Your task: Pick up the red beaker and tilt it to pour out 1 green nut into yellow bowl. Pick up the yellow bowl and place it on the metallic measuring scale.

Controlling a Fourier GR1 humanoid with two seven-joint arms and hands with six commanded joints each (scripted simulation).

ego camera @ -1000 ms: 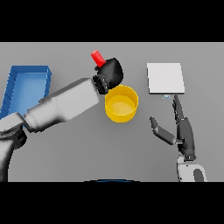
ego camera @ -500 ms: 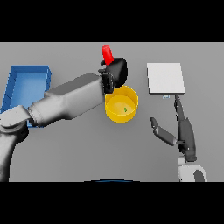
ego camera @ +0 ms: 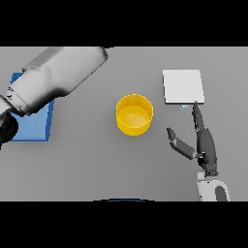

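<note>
My right hand (ego camera: pixel 206 145) lies flat at lower right — fingers straight, thumb spread, holding nothing — fingertips just below the scale (ego camera: pixel 182 86). Yellow bowl (ego camera: pixel 134 114) sits mid-frame; my left hand's out of sight.

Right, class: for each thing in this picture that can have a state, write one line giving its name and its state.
Yellow bowl: upright on the table, apart from the scale, not held; whether it holds a nut cannot be told.
Metallic measuring scale: flat on the table, nothing on it.
Blue tray: on the table, partly hidden by the left arm.
Right hand: open, holding nothing.
Left hand: out of view.
Red beaker: not in view.
</note>
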